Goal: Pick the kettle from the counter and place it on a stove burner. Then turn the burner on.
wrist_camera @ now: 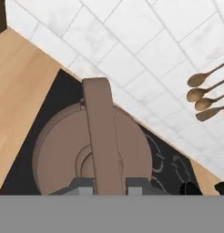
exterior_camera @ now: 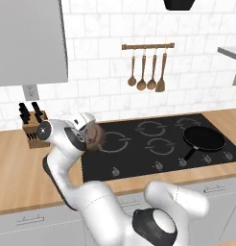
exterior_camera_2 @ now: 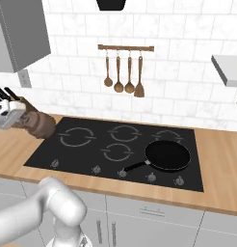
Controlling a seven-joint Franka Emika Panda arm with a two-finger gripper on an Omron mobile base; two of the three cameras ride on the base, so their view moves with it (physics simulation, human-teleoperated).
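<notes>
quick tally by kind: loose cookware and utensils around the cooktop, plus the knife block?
Kettle, gripper shut on its handle: 1
Frying pan on the cooktop: 1
Wooden utensils hanging on the wall rail: 4
Knife block on the counter: 1
Total: 7
</notes>
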